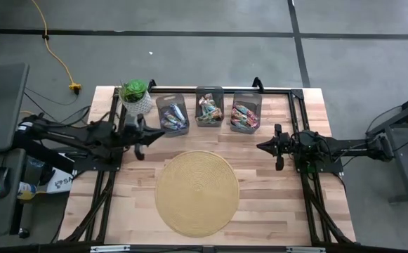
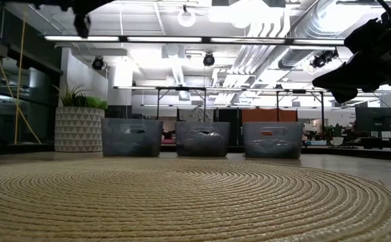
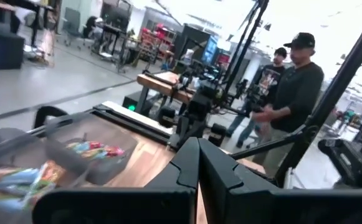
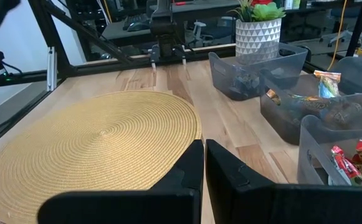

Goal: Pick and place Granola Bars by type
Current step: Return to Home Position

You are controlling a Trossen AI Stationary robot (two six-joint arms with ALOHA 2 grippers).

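The Granola Bars lie in three clear grey bins along the table's far side: bluish ones in the left bin (image 1: 173, 116), tan-orange ones in the middle bin (image 1: 208, 108), pink-red ones in the right bin (image 1: 244, 117). The wrist views show some of these bars too (image 3: 96, 149) (image 4: 354, 159). My left gripper (image 1: 161, 133) (image 3: 197, 150) is shut and empty, held above the table just near of the left bin. My right gripper (image 1: 260, 146) (image 4: 204, 150) is shut and empty, near of the right bin, pointing toward the table's left.
A round woven straw mat (image 1: 196, 191) covers the middle of the table toward its near edge. A potted plant (image 1: 135, 95) stands at the far left corner beside the left bin. Black frame rails (image 1: 298, 112) run along the table's sides. People stand in the room beyond (image 3: 296, 87).
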